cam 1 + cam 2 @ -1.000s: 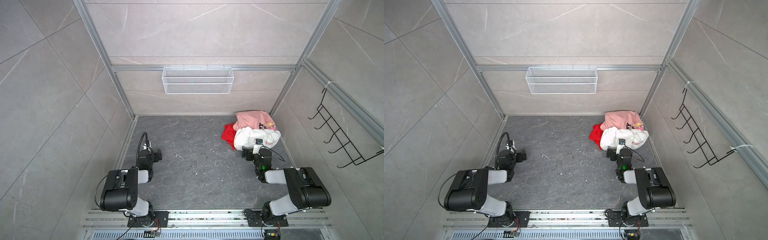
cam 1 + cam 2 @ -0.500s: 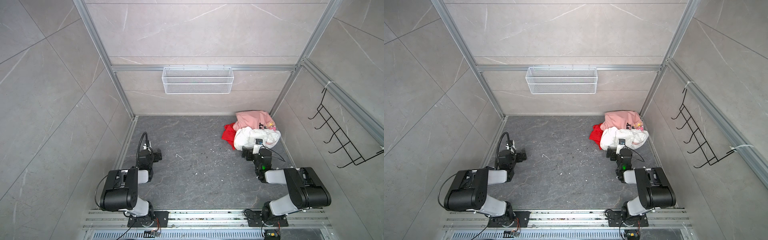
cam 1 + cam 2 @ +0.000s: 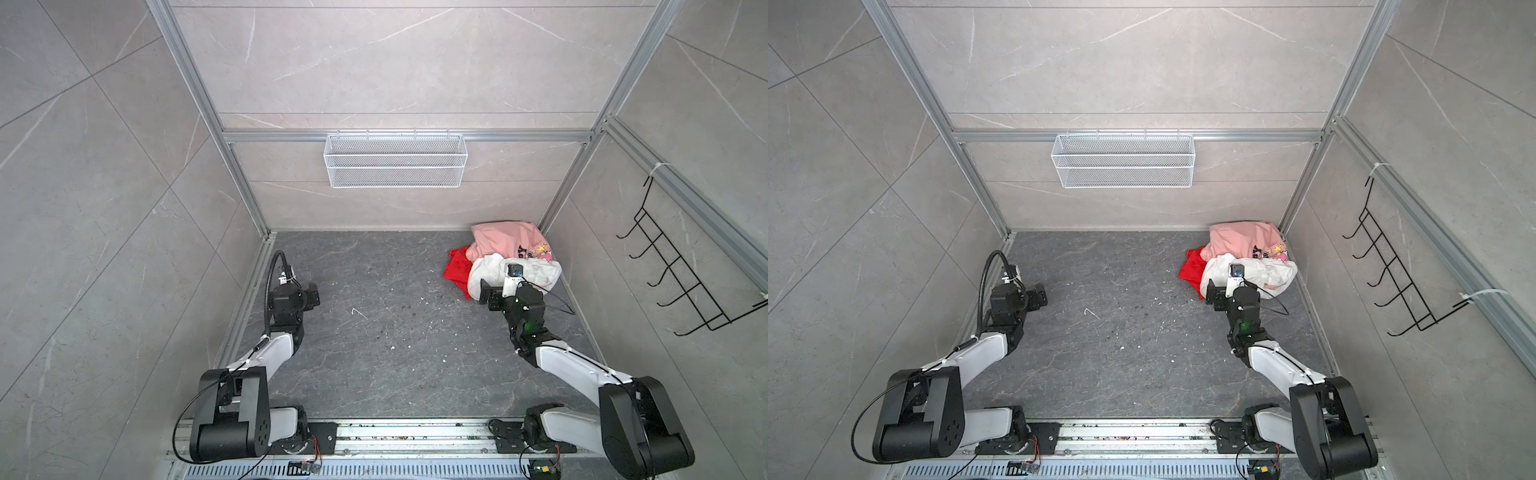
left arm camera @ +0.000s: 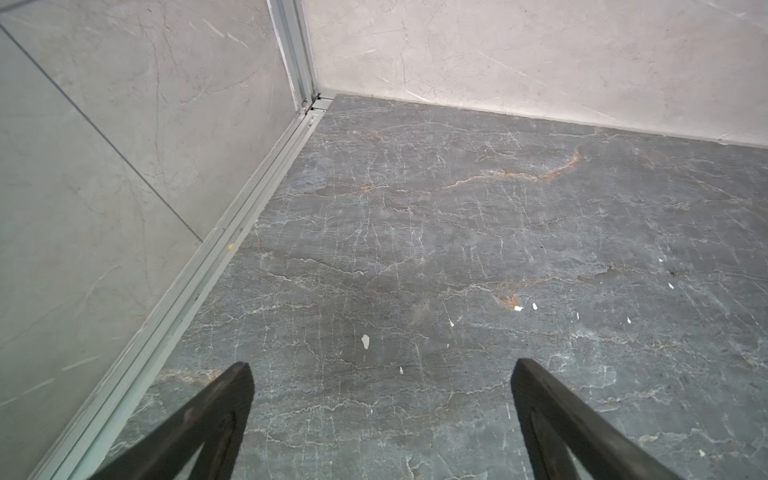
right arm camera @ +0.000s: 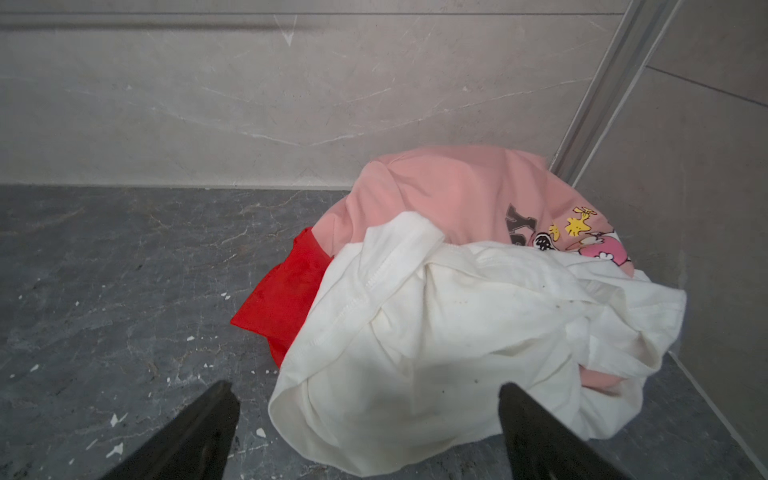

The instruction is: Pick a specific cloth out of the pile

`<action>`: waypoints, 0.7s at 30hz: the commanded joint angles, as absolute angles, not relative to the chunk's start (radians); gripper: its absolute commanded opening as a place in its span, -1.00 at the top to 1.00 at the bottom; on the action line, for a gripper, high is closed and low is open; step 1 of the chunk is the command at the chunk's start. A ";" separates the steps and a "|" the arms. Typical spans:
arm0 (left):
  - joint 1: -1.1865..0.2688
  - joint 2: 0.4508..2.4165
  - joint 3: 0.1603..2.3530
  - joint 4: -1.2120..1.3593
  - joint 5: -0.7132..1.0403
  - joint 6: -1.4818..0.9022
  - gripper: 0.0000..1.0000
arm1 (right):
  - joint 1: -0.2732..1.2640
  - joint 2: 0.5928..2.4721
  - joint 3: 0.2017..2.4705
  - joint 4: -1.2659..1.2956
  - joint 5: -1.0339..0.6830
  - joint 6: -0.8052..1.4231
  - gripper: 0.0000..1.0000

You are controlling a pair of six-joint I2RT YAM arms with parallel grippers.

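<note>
stage: nothing lifted | cloth [image 5: 286,291]: in pile [image 3: 505,259], far right corner of floor [image 3: 374,332], mostly under white garment [image 5: 436,332] (only a red edge shows) | right gripper [image 5: 368,388]: spread wide, empty, facing pile | left gripper [image 4: 382,363]: spread wide, empty | todo: grasp, pull clear

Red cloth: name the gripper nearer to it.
Right. The right gripper is open, close by the red cloth; the left gripper is open, far off at the opposite side.

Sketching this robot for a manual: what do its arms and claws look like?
The left arm and right arm have white links between black joints. A black cable loops over the left wrist; a green light marks the right. The left claw and right claw each have two black tapered fingers.
</note>
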State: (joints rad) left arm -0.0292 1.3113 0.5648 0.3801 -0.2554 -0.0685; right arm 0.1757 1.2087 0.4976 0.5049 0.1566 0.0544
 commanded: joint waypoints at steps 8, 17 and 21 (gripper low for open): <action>-0.109 1.480 0.930 0.003 -0.059 -0.250 -0.99 | 0.182 1.248 0.706 0.166 0.021 0.232 -0.99; -0.343 1.727 1.179 0.014 0.208 -0.277 -0.86 | 0.181 1.341 0.873 0.012 -0.066 0.317 -0.99; -0.374 1.820 1.247 0.073 0.331 -0.350 -0.80 | 0.180 1.374 0.915 -0.031 -0.075 0.342 -0.99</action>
State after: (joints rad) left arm -0.3771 1.7866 1.1954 0.0353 0.1936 -0.2802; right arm 0.1768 1.3510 0.8745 0.0437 -0.0483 0.2981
